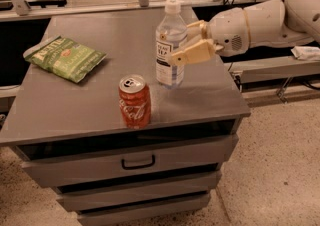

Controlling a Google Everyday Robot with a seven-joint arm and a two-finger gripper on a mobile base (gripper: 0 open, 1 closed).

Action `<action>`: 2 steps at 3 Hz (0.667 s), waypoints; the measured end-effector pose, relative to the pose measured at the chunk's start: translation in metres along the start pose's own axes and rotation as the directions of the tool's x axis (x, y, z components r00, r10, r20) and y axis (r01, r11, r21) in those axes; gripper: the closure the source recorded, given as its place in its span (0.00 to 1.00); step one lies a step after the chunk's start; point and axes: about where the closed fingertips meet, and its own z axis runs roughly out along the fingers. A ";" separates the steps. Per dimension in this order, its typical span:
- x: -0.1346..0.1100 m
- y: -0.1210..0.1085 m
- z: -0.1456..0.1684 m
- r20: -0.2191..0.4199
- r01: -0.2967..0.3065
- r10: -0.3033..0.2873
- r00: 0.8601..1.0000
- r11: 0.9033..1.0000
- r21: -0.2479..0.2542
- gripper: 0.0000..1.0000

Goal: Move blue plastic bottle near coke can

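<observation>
The blue plastic bottle (169, 45) is clear with a white cap and a white and dark blue label. It is held upright over the right middle of the grey cabinet top (90, 100). My gripper (186, 45) reaches in from the right and is shut on the bottle at label height. The coke can (134, 101), red with a silver top, stands upright near the front edge, a short way to the front left of the bottle.
A green chip bag (65, 58) lies flat at the left of the top. The cabinet has drawers with a dark handle (138, 162) below. A low shelf and rails run behind and to the right.
</observation>
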 end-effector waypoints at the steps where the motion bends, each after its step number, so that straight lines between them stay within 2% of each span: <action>1: 0.015 0.020 0.004 0.017 -0.021 0.023 1.000 0.996 -0.083 1.00; 2: 0.026 0.037 0.008 0.036 -0.026 0.033 0.999 0.986 -0.165 1.00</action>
